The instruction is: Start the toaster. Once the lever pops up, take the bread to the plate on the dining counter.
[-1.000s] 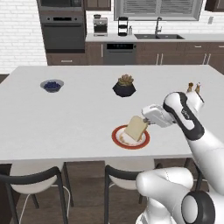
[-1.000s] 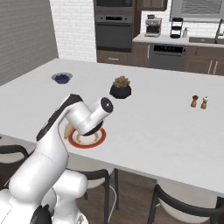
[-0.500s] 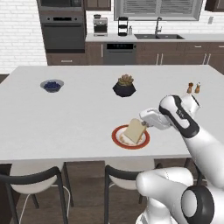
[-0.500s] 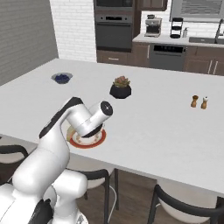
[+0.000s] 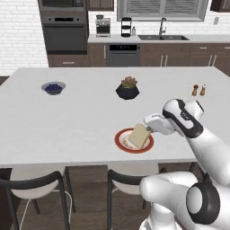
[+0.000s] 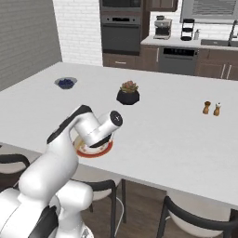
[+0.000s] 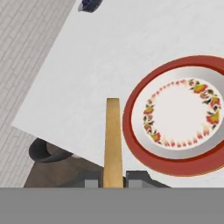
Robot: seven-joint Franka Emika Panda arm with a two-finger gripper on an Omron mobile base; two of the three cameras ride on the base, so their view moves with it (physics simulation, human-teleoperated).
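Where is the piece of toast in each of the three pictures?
Left base view: the bread is low and right of centre, tilted over the plate, pinched by the claw.
Right base view: low and left of centre, a sliver of bread peeks out from behind the arm, over the plate.
Hand view: bottom centre, the bread seen edge-on, left of the plate.
Shared landmark: the red-rimmed plate.

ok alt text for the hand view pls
Seen edge-on, the bread is gripped in the end effector, beside the red-rimmed plate on the white dining counter. A small bowl sits at the far edge.
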